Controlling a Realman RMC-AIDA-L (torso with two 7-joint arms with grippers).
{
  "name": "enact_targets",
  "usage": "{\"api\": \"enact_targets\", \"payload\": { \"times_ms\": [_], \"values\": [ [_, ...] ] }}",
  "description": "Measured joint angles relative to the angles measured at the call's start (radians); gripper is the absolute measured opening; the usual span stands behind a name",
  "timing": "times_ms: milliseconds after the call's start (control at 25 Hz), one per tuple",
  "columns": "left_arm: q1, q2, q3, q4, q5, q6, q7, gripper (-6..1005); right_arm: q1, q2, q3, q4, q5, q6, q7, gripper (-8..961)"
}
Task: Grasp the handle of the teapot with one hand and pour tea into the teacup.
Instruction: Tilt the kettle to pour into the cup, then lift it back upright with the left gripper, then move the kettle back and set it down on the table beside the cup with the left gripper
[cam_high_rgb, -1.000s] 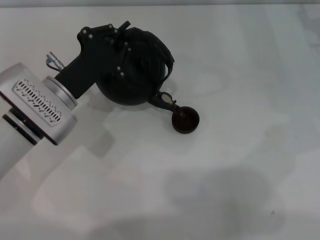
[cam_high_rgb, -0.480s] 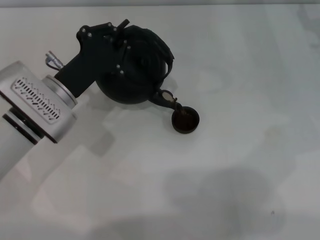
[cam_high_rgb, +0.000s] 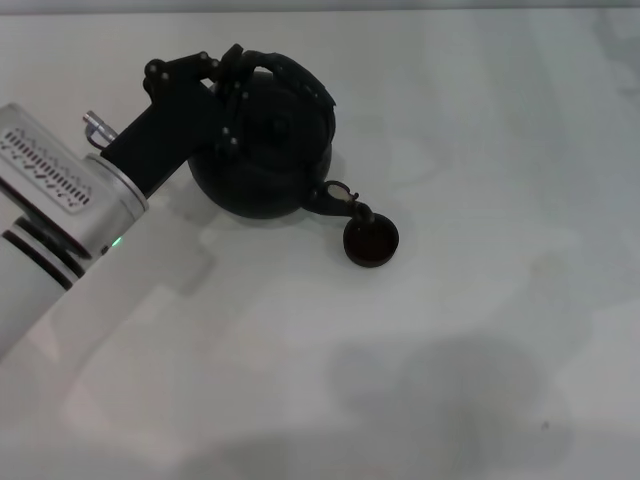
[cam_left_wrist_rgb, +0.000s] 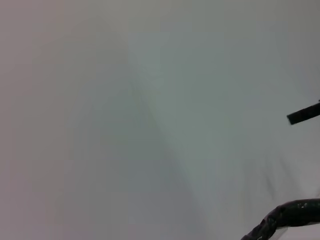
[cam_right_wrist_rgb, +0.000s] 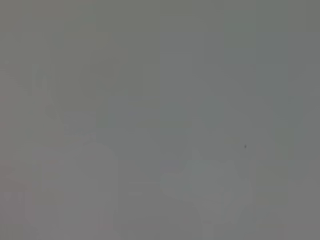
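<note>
In the head view the round matte black teapot (cam_high_rgb: 262, 150) is at the far left of the white table, its spout (cam_high_rgb: 333, 199) pointing at the small dark teacup (cam_high_rgb: 371, 240) just beside it. My left gripper (cam_high_rgb: 232, 78) is shut on the arched handle (cam_high_rgb: 296, 76) over the pot's top and holds the pot. The pot stands nearly level, its lid knob showing. A dark curved piece of the handle (cam_left_wrist_rgb: 285, 216) shows in the left wrist view. My right gripper is out of view.
The white table (cam_high_rgb: 480, 340) spreads wide to the right and front of the cup. The right wrist view shows only plain grey surface (cam_right_wrist_rgb: 160, 120).
The teapot has tipped back from its pouring tilt toward level, so its lid now faces up. My left arm has drawn back to the left. The cup has not moved.
</note>
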Motion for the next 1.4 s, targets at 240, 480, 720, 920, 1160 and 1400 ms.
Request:
{"api": "enact_targets", "payload": {
  "times_ms": [240, 480, 720, 920, 1160, 1400],
  "values": [
    [0.044, -0.002, 0.000, 0.050, -0.142, -0.003, -0.091, 102, -0.003, 0.000, 0.000, 0.000, 0.000, 0.001, 0.000, 863],
    [0.110, -0.008, 0.004, 0.127, -0.279, -0.002, -0.090, 102, -0.004, 0.000, 0.002, 0.000, 0.000, 0.001, 0.000, 863],
    [0.127, -0.009, 0.012, 0.129, -0.287, -0.006, -0.096, 102, -0.001, -0.002, 0.002, 0.000, 0.000, 0.001, 0.000, 863],
    [0.140, -0.008, 0.006, 0.120, -0.289, -0.017, -0.108, 101, 0.002, -0.002, 0.002, 0.000, 0.000, 0.001, 0.000, 863],
    [0.142, -0.007, 0.005, 0.108, -0.327, -0.070, -0.116, 101, 0.002, -0.002, 0.001, 0.000, 0.000, 0.001, 0.003, 863],
    [0.132, -0.005, 0.010, 0.098, -0.329, -0.108, -0.125, 102, 0.003, 0.000, 0.000, 0.000, 0.000, 0.002, 0.003, 864]
  ]
}}
